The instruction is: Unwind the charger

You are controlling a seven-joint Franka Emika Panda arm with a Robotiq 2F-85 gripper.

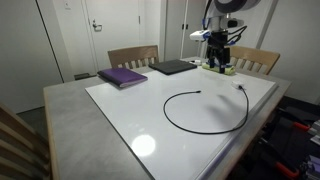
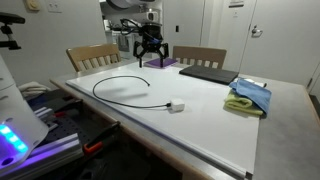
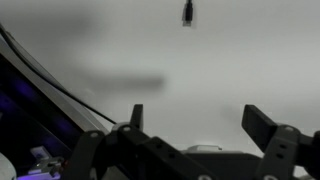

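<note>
The charger is a thin black cable [image 1: 205, 128] lying in an open loop on the white table top, also seen in an exterior view [image 2: 112, 96]. Its small white plug block [image 2: 177, 105] lies at one end, apart from the loop. My gripper [image 1: 219, 52] hangs above the table, clear of the cable, and is open and empty in both exterior views [image 2: 149, 47]. In the wrist view the gripper [image 3: 198, 122] has its two fingers spread with nothing between them. The cable [image 3: 45, 75] runs diagonally at the left and its black tip [image 3: 187, 12] lies at the top.
A purple book [image 1: 122, 76] and a flat dark laptop [image 1: 173, 67] lie at the back of the table. A blue and yellow cloth [image 2: 249, 97] lies near the laptop [image 2: 205, 72]. Wooden chairs [image 1: 132, 56] stand behind the table.
</note>
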